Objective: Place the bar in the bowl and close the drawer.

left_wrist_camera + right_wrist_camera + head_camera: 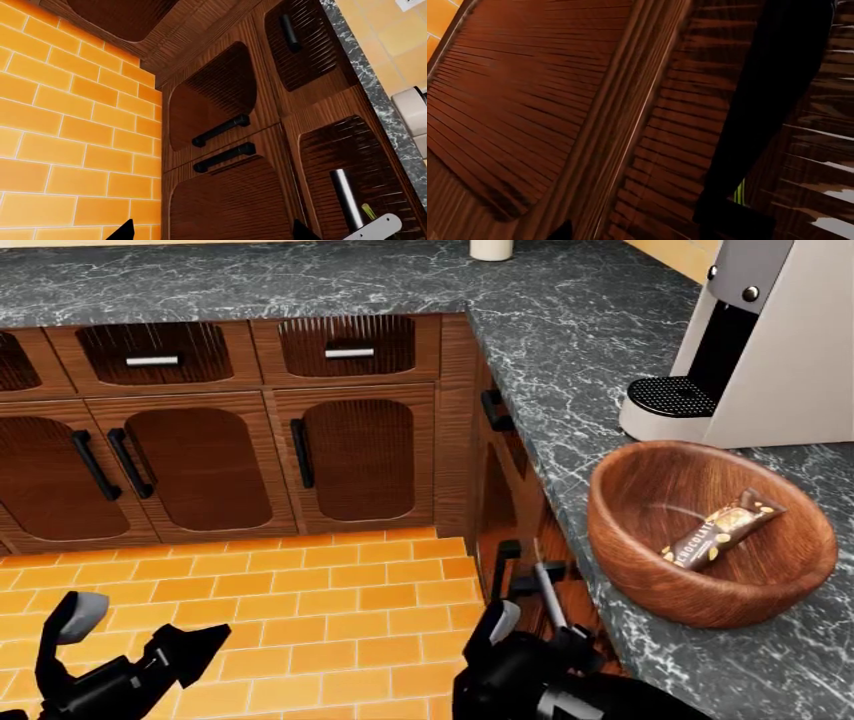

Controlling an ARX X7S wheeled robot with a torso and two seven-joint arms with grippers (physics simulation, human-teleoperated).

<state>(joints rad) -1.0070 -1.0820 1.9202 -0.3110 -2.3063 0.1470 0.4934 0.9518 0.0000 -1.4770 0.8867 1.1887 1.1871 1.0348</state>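
The bar (722, 528) is lying in the bowl (627, 540). The right pincer (527, 585), state unclear, is nearing the drawer (497, 540) at six o'clock; a glancing push risks slipping off. The left pincer (140, 635) is hanging apart.

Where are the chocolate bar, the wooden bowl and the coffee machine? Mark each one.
chocolate bar (722, 530), head view, middle of its wrapper.
wooden bowl (627, 540), head view, inner wall at its left.
coffee machine (801, 350), head view, its pale front panel.

The bar (722, 529) lies in the bowl (641, 540) on the counter (587, 330).
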